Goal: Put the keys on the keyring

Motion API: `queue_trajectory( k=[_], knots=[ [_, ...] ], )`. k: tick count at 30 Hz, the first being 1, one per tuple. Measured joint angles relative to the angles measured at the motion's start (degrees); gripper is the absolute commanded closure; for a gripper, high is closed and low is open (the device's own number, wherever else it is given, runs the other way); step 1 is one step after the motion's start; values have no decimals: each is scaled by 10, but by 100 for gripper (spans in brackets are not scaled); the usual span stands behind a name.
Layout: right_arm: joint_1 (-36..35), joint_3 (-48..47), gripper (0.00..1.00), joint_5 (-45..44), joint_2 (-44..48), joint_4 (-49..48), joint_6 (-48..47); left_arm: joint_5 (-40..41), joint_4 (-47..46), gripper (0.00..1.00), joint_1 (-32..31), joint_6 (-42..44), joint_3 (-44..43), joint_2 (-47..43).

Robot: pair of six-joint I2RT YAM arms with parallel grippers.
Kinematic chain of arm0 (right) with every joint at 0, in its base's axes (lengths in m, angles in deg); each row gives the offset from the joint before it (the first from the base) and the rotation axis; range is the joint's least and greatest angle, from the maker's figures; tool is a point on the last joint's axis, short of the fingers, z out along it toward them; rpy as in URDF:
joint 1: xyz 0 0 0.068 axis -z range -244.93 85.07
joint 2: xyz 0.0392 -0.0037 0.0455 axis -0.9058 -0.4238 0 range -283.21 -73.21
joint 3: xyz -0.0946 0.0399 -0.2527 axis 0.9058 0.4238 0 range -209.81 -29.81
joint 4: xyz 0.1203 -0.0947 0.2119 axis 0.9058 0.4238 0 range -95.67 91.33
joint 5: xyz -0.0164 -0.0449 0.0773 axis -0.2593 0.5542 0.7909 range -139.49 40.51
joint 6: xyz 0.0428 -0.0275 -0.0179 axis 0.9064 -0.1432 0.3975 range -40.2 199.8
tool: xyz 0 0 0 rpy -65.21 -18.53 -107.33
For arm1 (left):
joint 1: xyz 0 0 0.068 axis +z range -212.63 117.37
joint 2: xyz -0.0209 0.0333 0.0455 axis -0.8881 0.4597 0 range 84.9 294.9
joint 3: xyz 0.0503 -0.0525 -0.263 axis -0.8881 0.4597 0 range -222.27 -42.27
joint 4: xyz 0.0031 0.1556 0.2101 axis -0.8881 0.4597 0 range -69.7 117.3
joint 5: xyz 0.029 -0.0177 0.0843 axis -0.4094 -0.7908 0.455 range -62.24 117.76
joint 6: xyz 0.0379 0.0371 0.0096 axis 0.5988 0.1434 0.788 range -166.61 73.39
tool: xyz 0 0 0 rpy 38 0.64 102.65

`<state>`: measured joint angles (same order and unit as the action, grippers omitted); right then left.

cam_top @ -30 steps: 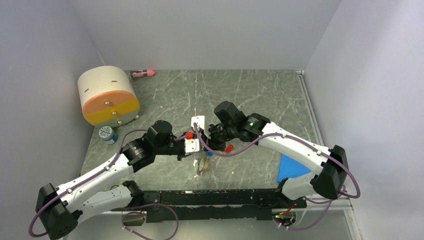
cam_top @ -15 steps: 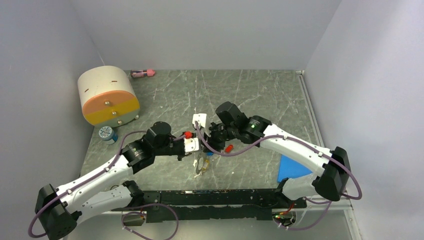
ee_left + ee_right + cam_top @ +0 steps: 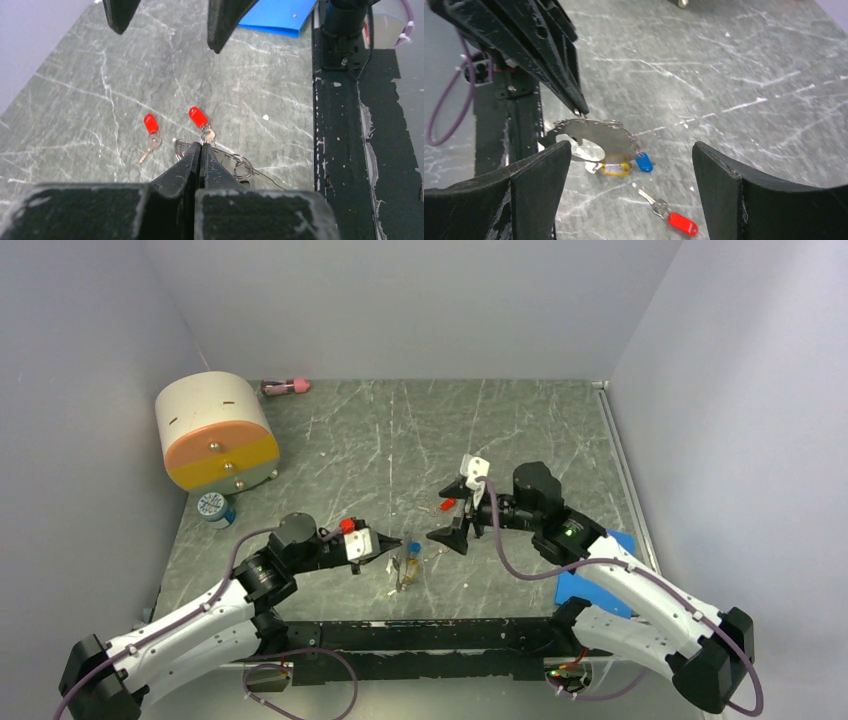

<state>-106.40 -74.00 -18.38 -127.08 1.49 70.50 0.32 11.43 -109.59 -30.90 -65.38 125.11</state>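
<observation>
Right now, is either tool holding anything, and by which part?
Left tool is shut on the keyring, pinching the rim of its toothed plate. Right tool is open, holding nothing.

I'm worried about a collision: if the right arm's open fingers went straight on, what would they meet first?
Probably the keyring, hanging straight ahead of the right gripper; the left gripper sits just beyond it, though depth is unclear.

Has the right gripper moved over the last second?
Yes. The right gripper has pulled back rightward, away from the cream-and-orange drum and toward the blue sheet, and now stands open.
</observation>
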Motion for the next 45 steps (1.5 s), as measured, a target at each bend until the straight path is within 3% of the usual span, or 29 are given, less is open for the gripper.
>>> queue_trajectory(
  k=[10, 18, 24, 38, 45],
  knots=[
    [4, 62, 2, 83, 24, -105, 53, -47, -48, 97, 0, 8, 12, -32],
    [4, 78, 1, 78, 24, -148, 85, -39, -45, 97, 0, 7, 14, -66],
    [8, 108, 1, 3, 54, -155, 120, -7, -35, 97, 0, -33, 25, -105],
    [22, 134, 1, -277, 121, -86, 241, 64, -1, 98, 0, -173, 25, -106],
    [27, 144, 10, -346, 104, -24, 292, 80, 53, 97, 0, -185, 15, -92]
  ],
)
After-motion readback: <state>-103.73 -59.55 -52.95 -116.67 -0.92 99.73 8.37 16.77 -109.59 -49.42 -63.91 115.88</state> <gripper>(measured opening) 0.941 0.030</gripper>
